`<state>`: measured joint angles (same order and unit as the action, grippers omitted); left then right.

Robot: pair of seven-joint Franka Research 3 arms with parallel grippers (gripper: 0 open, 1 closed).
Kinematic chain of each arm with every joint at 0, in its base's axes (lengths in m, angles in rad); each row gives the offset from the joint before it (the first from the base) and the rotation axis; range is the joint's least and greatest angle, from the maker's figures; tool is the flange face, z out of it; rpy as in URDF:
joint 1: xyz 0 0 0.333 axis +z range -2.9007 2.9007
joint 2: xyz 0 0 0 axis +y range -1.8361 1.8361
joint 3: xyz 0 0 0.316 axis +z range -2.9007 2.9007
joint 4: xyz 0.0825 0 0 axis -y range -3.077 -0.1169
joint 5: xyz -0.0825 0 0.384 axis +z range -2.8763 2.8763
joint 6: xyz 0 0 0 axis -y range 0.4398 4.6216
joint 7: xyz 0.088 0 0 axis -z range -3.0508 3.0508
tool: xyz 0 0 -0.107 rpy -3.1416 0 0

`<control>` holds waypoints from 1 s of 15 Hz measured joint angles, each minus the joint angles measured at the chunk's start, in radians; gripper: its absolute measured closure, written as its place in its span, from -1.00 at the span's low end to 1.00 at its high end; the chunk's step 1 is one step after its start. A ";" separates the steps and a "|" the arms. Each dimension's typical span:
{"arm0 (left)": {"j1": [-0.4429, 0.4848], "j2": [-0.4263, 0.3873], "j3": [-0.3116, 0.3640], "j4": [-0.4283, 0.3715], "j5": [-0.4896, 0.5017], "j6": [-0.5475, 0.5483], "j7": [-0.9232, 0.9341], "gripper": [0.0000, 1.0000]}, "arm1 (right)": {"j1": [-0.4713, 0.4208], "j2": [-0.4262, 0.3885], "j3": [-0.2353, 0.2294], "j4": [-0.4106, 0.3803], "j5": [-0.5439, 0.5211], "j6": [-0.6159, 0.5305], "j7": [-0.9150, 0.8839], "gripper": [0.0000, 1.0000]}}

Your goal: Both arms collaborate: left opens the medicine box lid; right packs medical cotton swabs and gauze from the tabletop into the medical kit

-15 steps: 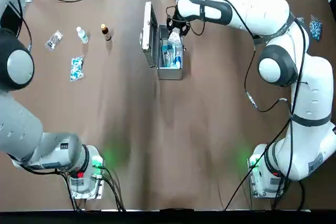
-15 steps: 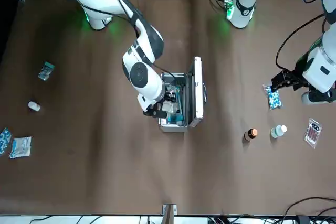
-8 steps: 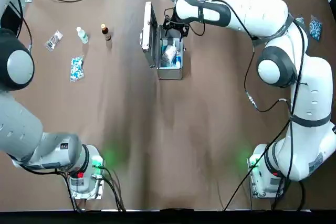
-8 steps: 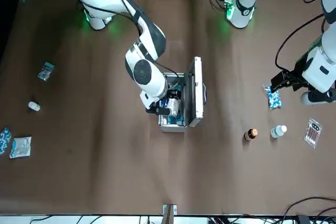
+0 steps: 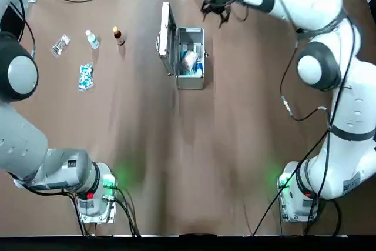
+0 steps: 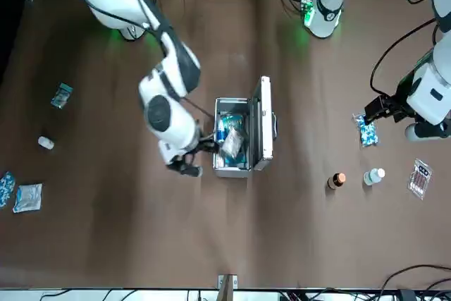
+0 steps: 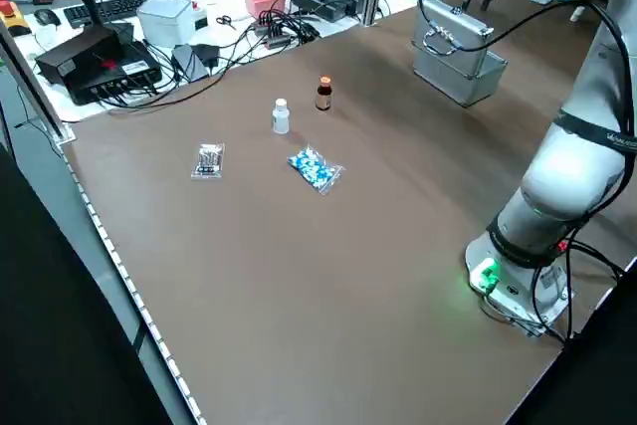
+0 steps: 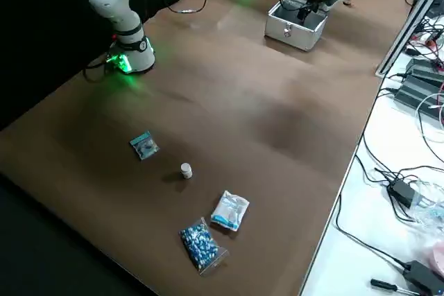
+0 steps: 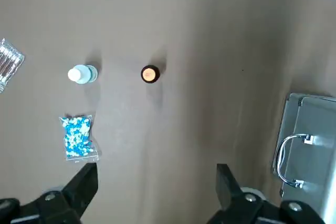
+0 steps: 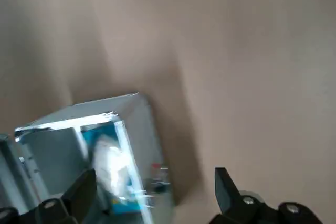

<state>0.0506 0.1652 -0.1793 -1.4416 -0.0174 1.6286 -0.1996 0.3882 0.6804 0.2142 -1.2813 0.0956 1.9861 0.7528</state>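
Medicine box (image 5: 190,82), metal, lid (image 5: 165,45) open on its left side, set between centre and far edge of the surface (image 5: 194,163). Nearest item: one small blue packet (image 6: 62,96), toward the right edge. Left gripper (image 9: 157,166): over the surface's left part, jaws open, nothing between them. Near it, one clear bag of blue-and-white capsules (image 5: 86,77). Box contents: one white pack (image 5: 190,60) lying over blue packaging (image 6: 230,123). Right of the box, one small white bottle (image 6: 46,143). Toward the left edge, a flat clear packet (image 5: 60,45), a white-capped bottle (image 5: 92,39) and a brown bottle (image 5: 118,36). Toward the far right corner, one blue capsule bag (image 8: 201,245), beside it one white packet (image 8: 229,211). Right gripper (image 10: 156,170): apart from the box, off its far right corner, jaws open and holding nothing.
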 joint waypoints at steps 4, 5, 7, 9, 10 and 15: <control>0.002 0.000 0.001 0.000 0.000 0.000 0.000 -0.99 | -0.198 -0.108 -0.008 0.005 -0.014 -0.187 -0.223 -0.98; 0.003 0.000 0.001 0.000 0.000 0.000 0.000 -0.99 | -0.242 -0.126 -0.009 0.005 -0.019 -0.221 -0.284 -0.98; 0.003 0.000 0.001 0.000 0.000 0.000 0.000 -0.99 | -0.339 -0.159 -0.010 0.006 -0.020 -0.296 -0.412 -0.98; 0.003 0.000 0.001 0.000 0.000 0.000 0.000 -0.99 | -0.426 -0.196 -0.010 0.007 -0.020 -0.321 -0.495 -0.98; 0.004 0.000 0.001 0.000 0.001 0.000 0.000 -0.99 | -0.465 -0.219 -0.010 0.007 -0.020 -0.326 -0.530 -0.98; 0.005 0.000 0.001 0.000 0.001 0.001 0.000 -0.99 | -0.567 -0.367 -0.009 0.010 -0.020 -0.456 -0.615 -0.99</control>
<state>0.0552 0.1652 -0.1779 -1.4413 -0.0169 1.6295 -0.1995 -0.1792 0.3133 0.2050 -1.2710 0.0754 1.5305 0.1379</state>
